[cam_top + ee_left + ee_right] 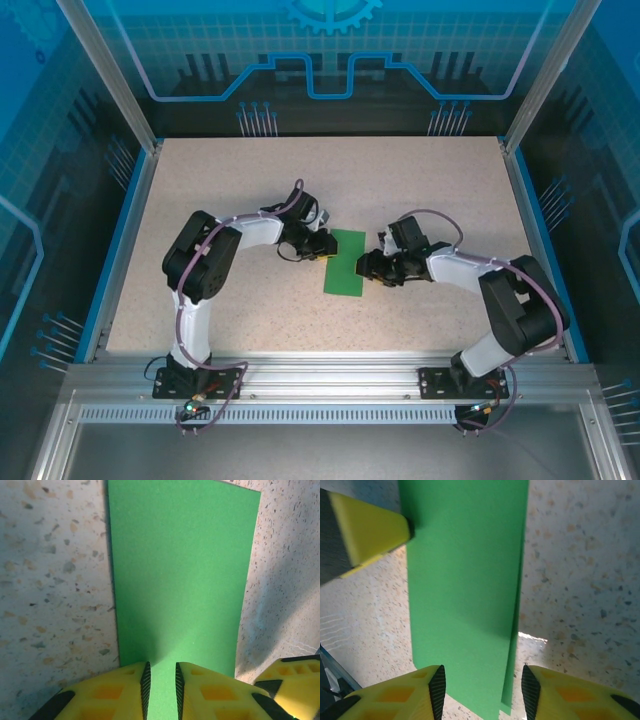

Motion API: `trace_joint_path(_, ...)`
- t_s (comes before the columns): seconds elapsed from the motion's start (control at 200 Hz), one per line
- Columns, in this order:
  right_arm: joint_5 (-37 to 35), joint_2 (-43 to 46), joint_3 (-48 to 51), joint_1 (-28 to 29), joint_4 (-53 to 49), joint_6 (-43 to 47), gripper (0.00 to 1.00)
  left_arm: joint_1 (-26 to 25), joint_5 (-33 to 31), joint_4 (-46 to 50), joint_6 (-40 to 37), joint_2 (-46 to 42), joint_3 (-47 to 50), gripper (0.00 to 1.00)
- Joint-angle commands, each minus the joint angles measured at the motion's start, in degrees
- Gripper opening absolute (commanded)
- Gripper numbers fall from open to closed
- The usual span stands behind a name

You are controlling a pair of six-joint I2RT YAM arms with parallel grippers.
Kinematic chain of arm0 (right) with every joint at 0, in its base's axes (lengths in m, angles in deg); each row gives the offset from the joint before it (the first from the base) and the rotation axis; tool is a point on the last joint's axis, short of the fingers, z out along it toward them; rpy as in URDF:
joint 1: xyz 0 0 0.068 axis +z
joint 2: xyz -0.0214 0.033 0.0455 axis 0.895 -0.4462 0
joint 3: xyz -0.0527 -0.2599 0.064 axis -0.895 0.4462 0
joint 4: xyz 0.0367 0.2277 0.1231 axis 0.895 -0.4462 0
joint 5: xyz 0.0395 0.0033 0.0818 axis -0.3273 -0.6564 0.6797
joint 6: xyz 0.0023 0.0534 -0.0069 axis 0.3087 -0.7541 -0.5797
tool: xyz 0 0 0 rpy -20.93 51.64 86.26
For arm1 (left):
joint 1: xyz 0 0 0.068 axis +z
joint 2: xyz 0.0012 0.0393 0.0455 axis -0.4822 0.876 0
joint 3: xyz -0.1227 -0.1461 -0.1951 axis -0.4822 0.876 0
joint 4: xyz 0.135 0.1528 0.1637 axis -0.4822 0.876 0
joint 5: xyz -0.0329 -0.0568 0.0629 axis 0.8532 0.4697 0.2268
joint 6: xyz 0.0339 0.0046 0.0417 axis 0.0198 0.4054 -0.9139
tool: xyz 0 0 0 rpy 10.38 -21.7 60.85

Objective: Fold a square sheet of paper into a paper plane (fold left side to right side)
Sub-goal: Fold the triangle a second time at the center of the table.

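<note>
**Halved green sheet, mid-table, one arm on each side**
On the table (250, 190), the square sheet of paper (345, 262) lies doubled at centre. The left gripper (318, 245), jaws narrowly apart, bears on its 10 o'clock edge, likely steadying it. The right gripper (372, 268), jaws wide, straddles the 4 o'clock edge, probably to align the layers.

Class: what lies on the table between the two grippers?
The folded green sheet of paper lies flat between the left gripper and the right gripper, as the top view shows.

Speckled beige table (250, 190); green paper (346, 262) folded in half, flat mid-table.
</note>
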Motion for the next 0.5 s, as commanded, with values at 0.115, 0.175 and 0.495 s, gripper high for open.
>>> trace_joint_path(0.115, 4.14, -3.28, -1.82, -0.58, -1.51, -0.97, 0.44, 0.13, -0.99, 2.65, -0.55, 0.19, -0.59, 0.24)
trace_joint_path(0.175, 4.66, -3.76, -1.81, -0.48, -0.73, -1.31, 0.42, 0.11, -0.95, 2.6, -0.47, 0.19, -0.56, 0.24)
trace_joint_path(0.495, 5.16, -4.75, -2.51, -0.09, 1.15, -2.13, 0.38, 0.13, -0.6, 2.24, -0.31, 0.27, -0.43, 0.24)
